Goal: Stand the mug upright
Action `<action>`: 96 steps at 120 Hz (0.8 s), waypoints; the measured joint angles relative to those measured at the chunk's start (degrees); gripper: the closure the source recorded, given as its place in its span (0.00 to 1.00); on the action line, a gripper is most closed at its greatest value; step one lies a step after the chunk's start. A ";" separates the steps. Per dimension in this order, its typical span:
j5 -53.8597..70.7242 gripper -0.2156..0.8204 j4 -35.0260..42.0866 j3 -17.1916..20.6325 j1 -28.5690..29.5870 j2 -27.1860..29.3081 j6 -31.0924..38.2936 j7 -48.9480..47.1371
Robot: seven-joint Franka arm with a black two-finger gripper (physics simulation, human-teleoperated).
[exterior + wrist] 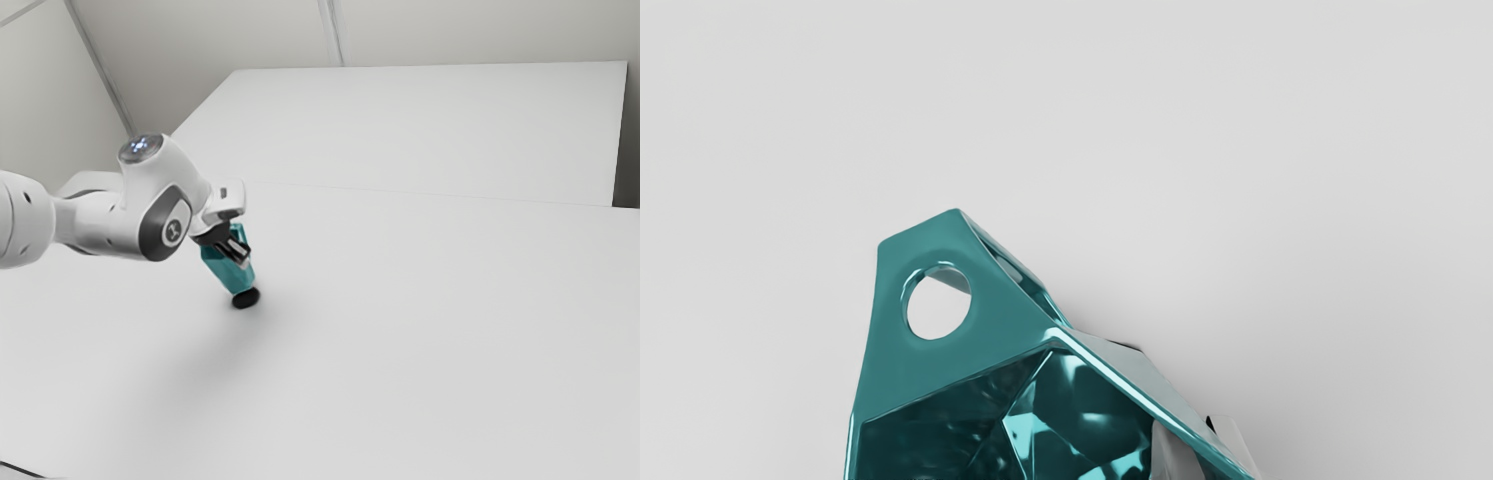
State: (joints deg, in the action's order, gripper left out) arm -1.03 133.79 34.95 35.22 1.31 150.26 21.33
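Exterior view: my arm (110, 225) comes in from the exterior view's left, and my tool (241, 256) points obliquely down over the pale worktop (430, 330). Tool state: grasping the mug (214, 262) by its wall. The wrist view gives the detail — one finger (1176, 457) lies inside the mouth, the other (1234, 440) outside, with the teal wall pinched between them near the rim (1133, 392).

Mug attitude: tilted, not upright. In the exterior view its mouth end is raised and leans toward the exterior view's left; the body slopes down toward the exterior view's right. A dark oval patch (245, 298) sits at the lower end. I cannot tell whether it is part of the mug or something under it, nor whether the base touches the worktop.

Wrist view: I look partly into the faceted teal interior, which carries bright reflections. The handle (1000, 317) juts from the body, away from my fingers — an angular piece with a round opening through which pale surface is visible.

Surroundings: a soft shadow lies on the worktop near the mug, and a thin dark line (22, 470) crosses the near corner at the exterior view's left.
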 joint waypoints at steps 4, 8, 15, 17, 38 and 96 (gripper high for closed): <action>-0.05 0.97 0.17 0.02 0.00 -0.28 0.42 0.07; -0.09 0.97 0.26 0.05 0.01 -0.48 0.77 0.14; -0.15 0.97 0.32 0.10 0.04 -0.64 1.28 0.27; -0.16 0.97 0.35 0.11 0.05 -0.67 1.40 0.30; -0.24 0.97 0.96 0.17 -0.06 -1.47 2.60 0.61; -0.09 0.86 1.42 -0.08 0.10 -4.24 4.99 1.50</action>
State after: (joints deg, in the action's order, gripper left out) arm -1.12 135.21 34.87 35.31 -2.93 155.25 22.83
